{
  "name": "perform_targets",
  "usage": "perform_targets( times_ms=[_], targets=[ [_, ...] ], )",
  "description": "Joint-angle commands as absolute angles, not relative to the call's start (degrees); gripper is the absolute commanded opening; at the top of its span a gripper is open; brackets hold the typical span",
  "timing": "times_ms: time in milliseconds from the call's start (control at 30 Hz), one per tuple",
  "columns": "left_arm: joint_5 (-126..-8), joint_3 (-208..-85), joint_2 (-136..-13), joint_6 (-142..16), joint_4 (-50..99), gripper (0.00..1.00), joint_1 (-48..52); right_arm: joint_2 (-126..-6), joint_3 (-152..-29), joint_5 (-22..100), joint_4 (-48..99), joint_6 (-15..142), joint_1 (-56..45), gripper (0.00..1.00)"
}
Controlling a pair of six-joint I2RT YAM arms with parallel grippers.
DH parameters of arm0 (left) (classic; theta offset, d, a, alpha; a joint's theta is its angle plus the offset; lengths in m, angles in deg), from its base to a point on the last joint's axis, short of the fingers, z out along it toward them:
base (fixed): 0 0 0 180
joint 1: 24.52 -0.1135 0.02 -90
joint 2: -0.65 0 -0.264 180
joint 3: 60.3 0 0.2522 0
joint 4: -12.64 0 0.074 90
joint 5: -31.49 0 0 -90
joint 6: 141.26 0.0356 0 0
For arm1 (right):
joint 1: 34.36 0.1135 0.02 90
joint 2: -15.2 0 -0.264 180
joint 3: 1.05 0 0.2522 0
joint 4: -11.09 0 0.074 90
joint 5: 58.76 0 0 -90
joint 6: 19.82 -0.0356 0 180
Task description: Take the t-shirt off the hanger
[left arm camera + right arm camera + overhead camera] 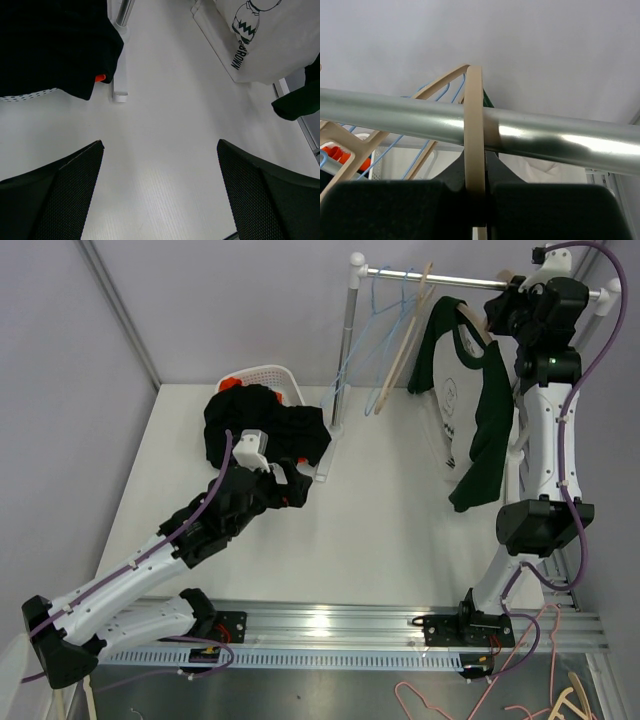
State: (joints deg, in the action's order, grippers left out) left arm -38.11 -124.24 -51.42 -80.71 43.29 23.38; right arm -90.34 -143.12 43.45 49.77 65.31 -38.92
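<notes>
Gripping hanger hook [474, 125] at rail [560, 137], upper right: right gripper [475, 200] clamped on it; left gripper [160, 190] wide open, empty. Next: lift hook clear, t-shirt [492, 420] attached.

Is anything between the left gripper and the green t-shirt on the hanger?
From the left gripper, mostly bare table. The green t-shirt's own white printed body hangs on the gripper's side; the rack post stands left of the path.
</notes>
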Motion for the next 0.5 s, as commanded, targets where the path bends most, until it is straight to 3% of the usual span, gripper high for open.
perform_targets(
  times_ms=[0,167,467],
  targets=[
    [-37.6,-124.2,-51.0,-79.3,41.6,1.00,24.1,-88.3,-143.9,43.5,50.1,64.8,-38.4,0.00],
    [-36.6,-127.2,-52.3,-78.0,41.8,1.00,25.1,-90.1,-153.9,39.3,53.7,65.3,-35.4,0.00],
    [-34.8,-131.3,-53.9,-75.3,41.1,1.00,27.9,-82.8,-152.5,27.4,56.1,68.1,-30.5,0.00]
  ],
)
